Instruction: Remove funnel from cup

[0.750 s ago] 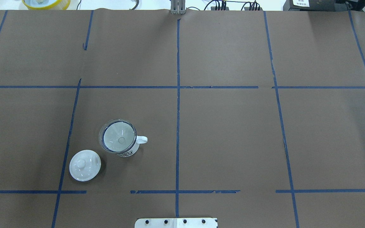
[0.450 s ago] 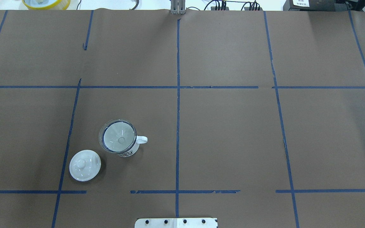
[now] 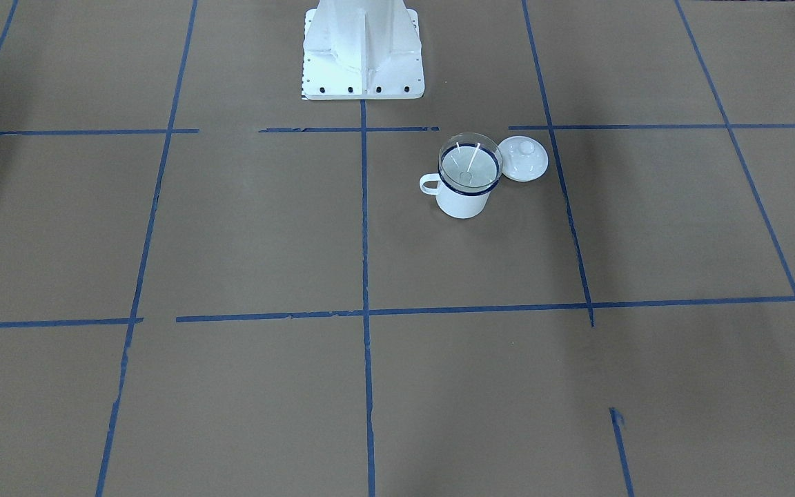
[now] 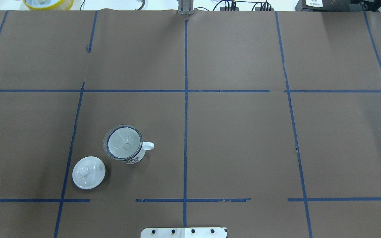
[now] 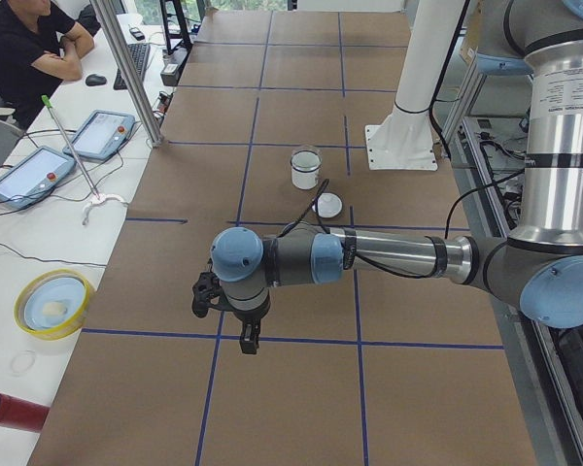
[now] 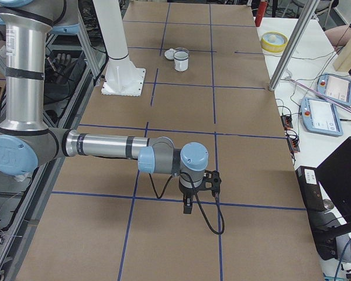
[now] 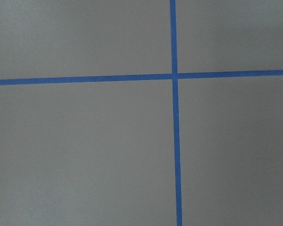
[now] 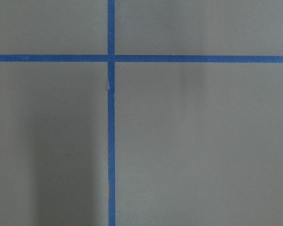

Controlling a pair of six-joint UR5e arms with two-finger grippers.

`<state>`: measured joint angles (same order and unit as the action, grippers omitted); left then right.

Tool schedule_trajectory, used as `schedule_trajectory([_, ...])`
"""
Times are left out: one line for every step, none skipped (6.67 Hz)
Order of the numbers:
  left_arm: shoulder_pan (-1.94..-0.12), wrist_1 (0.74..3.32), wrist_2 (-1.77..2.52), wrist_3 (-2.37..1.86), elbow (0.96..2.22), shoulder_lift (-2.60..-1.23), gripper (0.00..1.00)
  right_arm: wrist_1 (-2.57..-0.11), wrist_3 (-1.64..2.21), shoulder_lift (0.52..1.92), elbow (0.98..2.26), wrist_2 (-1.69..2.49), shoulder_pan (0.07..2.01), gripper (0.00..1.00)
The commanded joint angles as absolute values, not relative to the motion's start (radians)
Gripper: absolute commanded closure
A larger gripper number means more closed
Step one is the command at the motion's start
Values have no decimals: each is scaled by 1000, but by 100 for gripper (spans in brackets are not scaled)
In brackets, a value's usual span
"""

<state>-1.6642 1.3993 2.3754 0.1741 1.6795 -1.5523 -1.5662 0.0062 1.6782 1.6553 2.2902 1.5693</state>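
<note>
We see the cup (image 4: 135, 160) standing upright on the brown worktop (image 4: 243, 148), in the robot's left half, its small handle turned toward the middle tape line (image 4: 185, 132). The funnel (image 4: 124, 142) sits in the cup's mouth: its wide clear cone rests on the dark blue rim and its spout points down inside. A white lid (image 4: 88, 172) with a knob lies flat just beside the cup, nearer the robot and further to its left.

The left fingers (image 5: 247, 340) hang pointing down over the worktop, well apart from the cup. The right fingers (image 6: 188, 206) hang the same way toward the opposite end. Only the side views show them, so we cannot tell whether either pair is wide or narrow. Both wrist cameras show bare worktop and crossing blue tape.
</note>
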Motion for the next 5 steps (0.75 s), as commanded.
schedule_trajectory([-1666,1408,2420,175,1695,-1554,0,-1566,6,1678,1655,2290,1569,0])
schedule_trajectory([-1660,1481,2416,166,1690,-1563,0,-1566,6,1678,1657,2290,1569,0])
schedule_trajectory([-1658,1500,2415,140,1701,-1549,0,-1566,6,1677,1655,2290,1569,0])
schedule_trajectory([-1623,1514,2419,-100,1774,-1552,0,-1566,6,1678,1655,2290,1569,0])
schedule_trajectory([-1546,1526,2413,-305,1860,-1554,0,-1566,6,1678,1657,2290,1569,0])
